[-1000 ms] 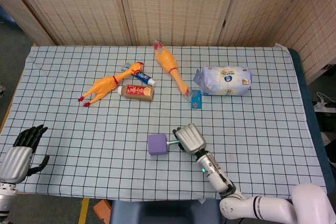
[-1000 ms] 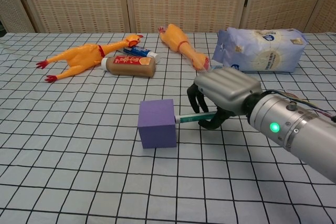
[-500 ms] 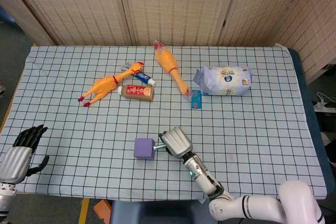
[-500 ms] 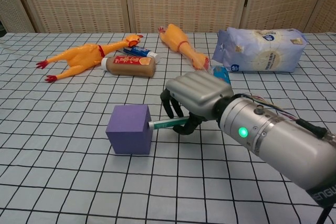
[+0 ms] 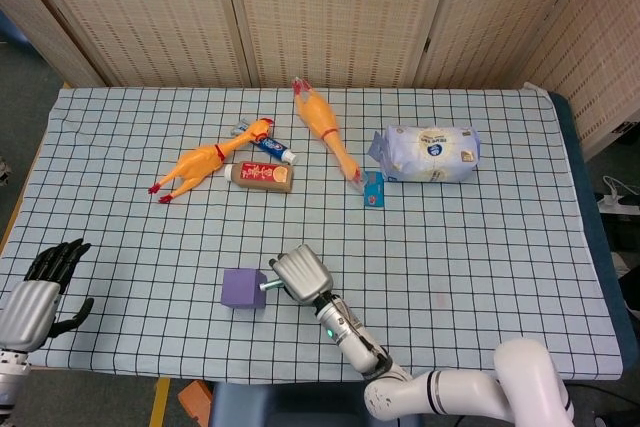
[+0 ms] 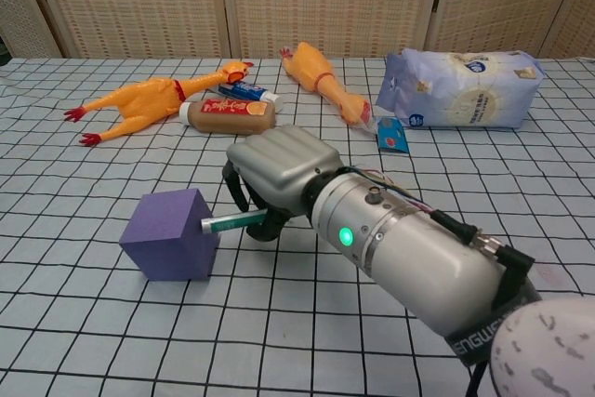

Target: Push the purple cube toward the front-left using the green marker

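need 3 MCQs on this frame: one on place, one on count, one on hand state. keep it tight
1. Where is the purple cube relative to the right hand?
A. the robot's left of it
B. behind it
C. under it

2. How many rubber chickens lie on the table?
A. one
B. two
C. three

3. What does the right hand hold?
A. nothing
B. the toothpaste tube
C. the green marker

Key: 1 A, the cube sits further left in both views. 2 B, one chicken beside the bottle, another near the blue bag. 3 C, the marker pokes out of the curled fingers toward the cube.
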Action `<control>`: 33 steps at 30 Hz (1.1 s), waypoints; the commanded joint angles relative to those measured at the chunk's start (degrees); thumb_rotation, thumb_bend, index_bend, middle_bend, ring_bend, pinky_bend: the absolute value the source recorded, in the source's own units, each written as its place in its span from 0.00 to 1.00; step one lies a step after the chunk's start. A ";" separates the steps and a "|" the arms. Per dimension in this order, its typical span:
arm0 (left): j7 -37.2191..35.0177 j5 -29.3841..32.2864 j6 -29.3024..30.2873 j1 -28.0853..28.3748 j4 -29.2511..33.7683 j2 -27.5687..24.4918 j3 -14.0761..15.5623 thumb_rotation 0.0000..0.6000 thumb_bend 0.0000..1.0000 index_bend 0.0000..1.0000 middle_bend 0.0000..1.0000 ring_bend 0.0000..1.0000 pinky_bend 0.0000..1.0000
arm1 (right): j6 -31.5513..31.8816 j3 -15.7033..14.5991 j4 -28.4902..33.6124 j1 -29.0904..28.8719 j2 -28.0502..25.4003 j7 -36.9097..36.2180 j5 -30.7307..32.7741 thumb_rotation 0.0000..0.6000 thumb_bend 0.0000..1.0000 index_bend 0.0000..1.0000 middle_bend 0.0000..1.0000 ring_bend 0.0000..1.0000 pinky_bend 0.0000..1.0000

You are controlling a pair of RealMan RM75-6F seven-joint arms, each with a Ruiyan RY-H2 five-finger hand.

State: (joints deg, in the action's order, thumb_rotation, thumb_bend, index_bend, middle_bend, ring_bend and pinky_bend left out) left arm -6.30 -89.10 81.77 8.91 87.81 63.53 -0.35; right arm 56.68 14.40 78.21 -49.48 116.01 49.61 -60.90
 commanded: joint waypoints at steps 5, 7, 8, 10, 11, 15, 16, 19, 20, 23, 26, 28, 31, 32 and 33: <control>-1.02 -0.28 0.07 0.02 -0.18 -0.29 0.11 1.00 0.39 0.00 0.00 0.00 0.07 | -1.17 2.68 -5.71 -4.10 5.11 2.28 3.34 1.00 0.42 1.00 0.85 0.68 0.66; -1.32 -0.29 0.14 0.01 -0.23 -0.38 0.08 1.00 0.39 0.00 0.00 0.00 0.07 | -1.56 3.58 -7.19 -5.25 6.49 2.10 3.97 1.00 0.42 1.00 0.85 0.68 0.66; -1.42 -0.30 0.16 0.01 -0.22 -0.41 0.08 1.00 0.39 0.00 0.00 0.00 0.07 | -1.76 3.92 -7.70 -5.70 7.02 1.92 4.19 1.00 0.42 1.00 0.85 0.68 0.66; -1.71 -0.35 0.22 0.00 -0.29 -0.53 0.08 1.00 0.39 0.00 0.00 0.00 0.07 | -2.13 4.59 -8.74 -6.70 8.04 1.59 4.51 1.00 0.42 1.00 0.85 0.68 0.66; -1.82 -0.37 0.22 0.00 -0.32 -0.54 0.09 1.00 0.39 0.00 0.00 0.00 0.07 | -2.24 4.82 -9.09 -7.08 8.43 1.44 4.60 1.00 0.42 1.00 0.85 0.68 0.66; -2.42 -0.36 0.20 0.03 -0.47 -0.67 0.08 1.00 0.39 0.00 0.00 0.00 0.07 | -2.49 5.70 -10.44 -8.60 9.92 0.88 4.82 1.00 0.42 1.00 0.85 0.68 0.66; -2.57 -0.34 0.20 0.03 -0.50 -0.70 0.06 1.00 0.39 0.00 0.00 0.00 0.07 | -2.63 5.96 -10.88 -9.07 10.36 0.79 4.94 1.00 0.42 1.00 0.85 0.68 0.66; -2.83 -0.29 0.13 0.06 -0.58 -0.75 0.05 1.00 0.39 0.00 0.00 0.00 0.07 | -3.26 6.71 -12.07 -10.39 11.62 0.64 5.54 1.00 0.42 1.00 0.85 0.68 0.66; -2.85 -0.34 0.13 0.07 -0.60 -0.76 0.07 1.00 0.39 0.00 0.00 0.00 0.07 | -3.47 7.00 -12.49 -10.84 12.05 0.60 5.74 1.00 0.42 1.00 0.85 0.68 0.66; -2.90 -0.44 0.13 0.07 -0.57 -0.81 0.13 1.00 0.39 0.00 0.00 0.00 0.07 | -4.10 7.95 -14.25 -12.43 13.64 0.42 6.26 1.00 0.42 1.00 0.85 0.68 0.66; -3.02 -0.42 0.15 0.08 -0.64 -0.82 0.11 1.00 0.39 0.00 0.00 0.00 0.07 | -4.73 8.19 -15.04 -14.31 14.00 -0.33 7.23 1.00 0.42 1.00 0.85 0.68 0.66; -3.09 -0.42 0.17 0.08 -0.72 -0.83 0.10 1.00 0.39 0.00 0.00 0.00 0.07 | -4.64 7.92 -15.34 -15.87 14.00 -1.09 8.20 1.00 0.42 1.00 0.85 0.68 0.66; -3.20 -0.34 0.13 0.09 -0.80 -0.83 0.07 1.00 0.40 0.00 0.00 0.00 0.07 | -4.19 7.35 -15.81 -18.25 14.00 -2.50 10.08 1.00 0.42 1.00 0.85 0.68 0.65; -3.22 -0.30 0.10 0.10 -0.80 -0.84 0.06 1.00 0.40 0.00 0.00 0.00 0.07 | -3.98 7.13 -15.99 -18.98 14.00 -2.89 10.72 1.00 0.42 1.00 0.85 0.68 0.65; -3.22 -0.25 0.09 0.10 -0.81 -0.83 0.04 1.00 0.39 0.00 0.00 0.00 0.07 | -3.73 6.89 -16.20 -19.68 14.00 -3.23 11.32 1.00 0.42 1.00 0.85 0.68 0.65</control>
State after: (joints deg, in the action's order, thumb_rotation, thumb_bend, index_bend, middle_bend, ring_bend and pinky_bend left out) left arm -9.51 -89.35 81.86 9.01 87.00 62.70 -0.30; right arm 52.62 21.66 62.38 -68.37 129.98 47.01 -50.34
